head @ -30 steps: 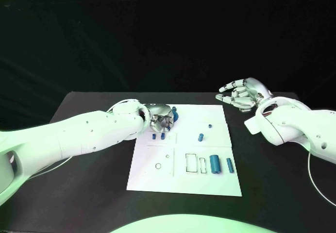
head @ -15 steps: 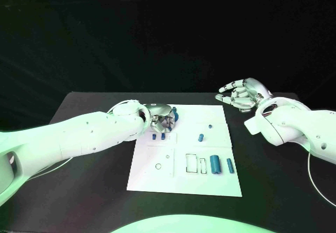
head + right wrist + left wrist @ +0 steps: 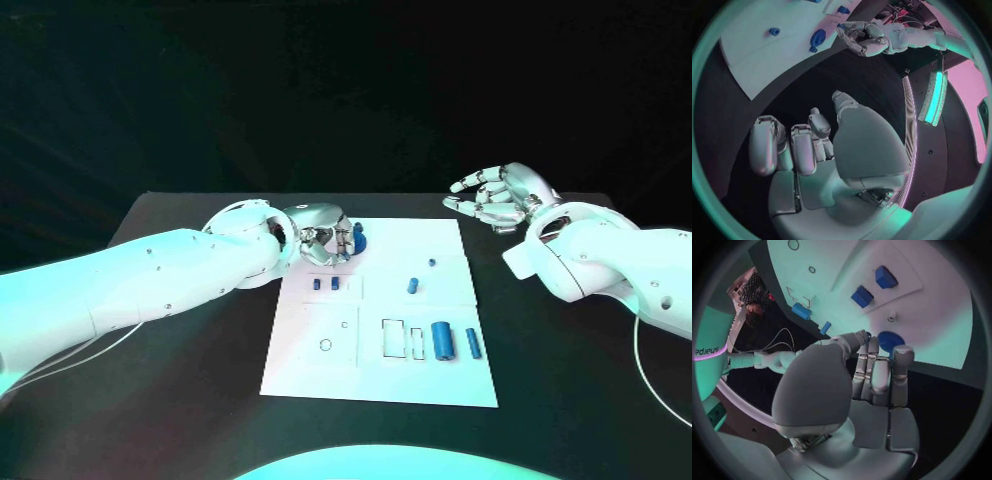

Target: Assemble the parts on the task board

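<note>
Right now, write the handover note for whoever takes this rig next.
Left hand: over the board's far left corner, fingers curled beside a blue part; grip cannot be confirmed.
Right hand: off the board's far right corner, open, holding nothing.
Board: two small parts in front of the left hand, two more mid-board, two cylinders beside the outlined slots.
Done: nothing visibly seated. Left: place all parts.

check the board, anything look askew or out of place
Nothing stands out. The board lies flat on the table, blue parts rest tidily on it, the left hand is at its far corner by a round part, and the right hand hangs open beyond it.
</note>
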